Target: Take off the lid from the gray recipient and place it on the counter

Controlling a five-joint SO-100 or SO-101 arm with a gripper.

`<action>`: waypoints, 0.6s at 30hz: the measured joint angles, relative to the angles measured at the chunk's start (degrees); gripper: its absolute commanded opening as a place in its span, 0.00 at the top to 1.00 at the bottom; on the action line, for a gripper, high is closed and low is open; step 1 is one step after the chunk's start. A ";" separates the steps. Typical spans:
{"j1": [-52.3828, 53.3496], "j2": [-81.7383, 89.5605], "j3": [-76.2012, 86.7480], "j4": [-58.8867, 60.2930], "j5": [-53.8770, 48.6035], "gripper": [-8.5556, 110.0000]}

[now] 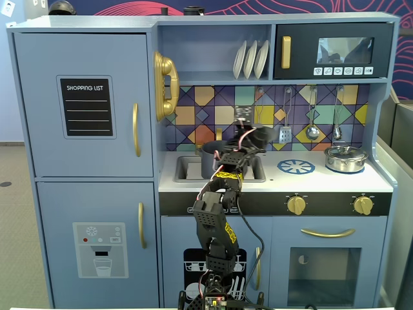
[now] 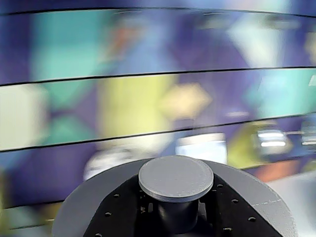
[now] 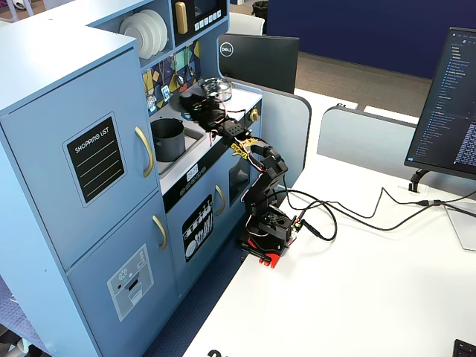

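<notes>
Lid (image 2: 176, 178): matte dark gray disc with a round central knob, filling the bottom of my wrist view. The knob sits between two black perforated finger plates (image 2: 118, 212), so I read the claw (image 1: 257, 137) as clamped on the knob. In a fixed view the lid (image 1: 261, 134) appears as a dark shape at the arm's tip, raised above the counter (image 1: 322, 181) and in front of the coloured tile backsplash (image 1: 213, 103).

Gray recipient (image 3: 167, 138): dark cylindrical pot, open at the top, standing in the sink cutout (image 3: 187, 147). I cannot see any contents from here. In the other fixed view it is plainly visible.

Counter: white worktop carrying a blue printed burner ring (image 1: 296, 166) and, to its right, a shiny steel pot (image 1: 345, 157) with its own silver lid on.

Claw: reaching over the sink area, jaws closed on the lid's knob; the exact gap is hidden.

Surroundings: white plates (image 1: 251, 59) in the upper shelf, hanging utensils (image 1: 312, 116), gold knobs (image 1: 296, 205), shopping list board (image 1: 86, 106), monitor (image 3: 451, 108) on the white table (image 3: 372, 297).
</notes>
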 measured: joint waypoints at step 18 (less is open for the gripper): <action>9.58 -2.55 10.63 -8.88 1.23 0.93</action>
